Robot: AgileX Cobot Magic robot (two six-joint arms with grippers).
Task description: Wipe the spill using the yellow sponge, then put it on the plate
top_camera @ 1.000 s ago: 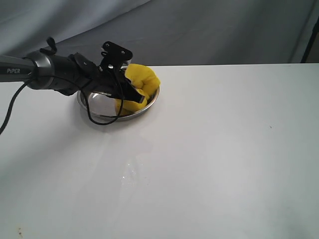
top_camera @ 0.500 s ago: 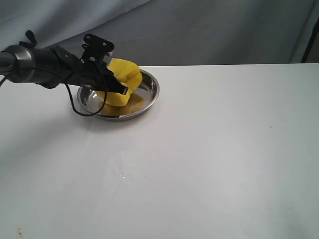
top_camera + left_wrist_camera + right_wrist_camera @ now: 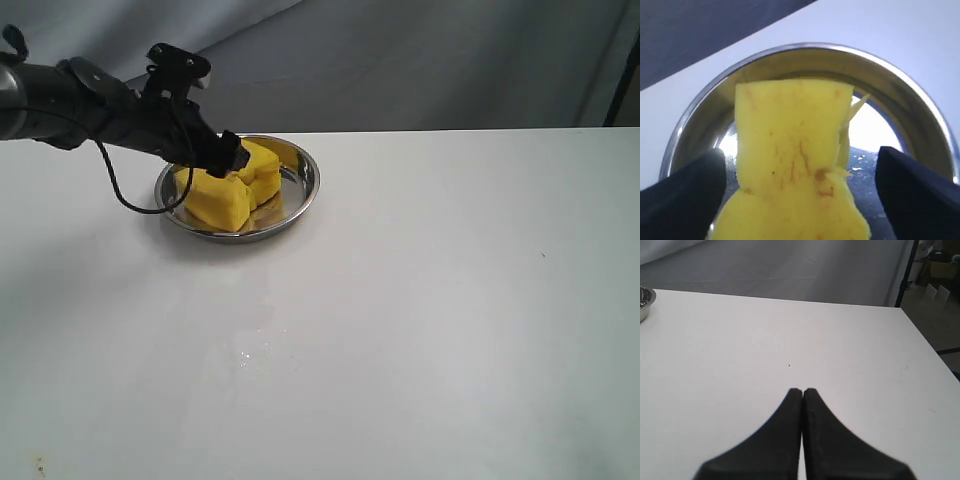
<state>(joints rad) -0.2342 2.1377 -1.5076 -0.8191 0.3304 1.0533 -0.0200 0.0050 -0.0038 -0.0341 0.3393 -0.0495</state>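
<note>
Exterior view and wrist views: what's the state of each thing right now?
yellow sponge: creased, lying in the plate, not gripped.
plate: upright, holding the sponge.
spill: only a faint wet smear with droplets.
left gripper: jaws open either side of the sponge.
right gripper: jaws shut, empty.

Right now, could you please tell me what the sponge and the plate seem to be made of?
Yellow sponge: likely soft foam, matte, judging by its creased, dented surface. Plate: probably stainless steel, polished; its wall shows bright reflections.
</note>
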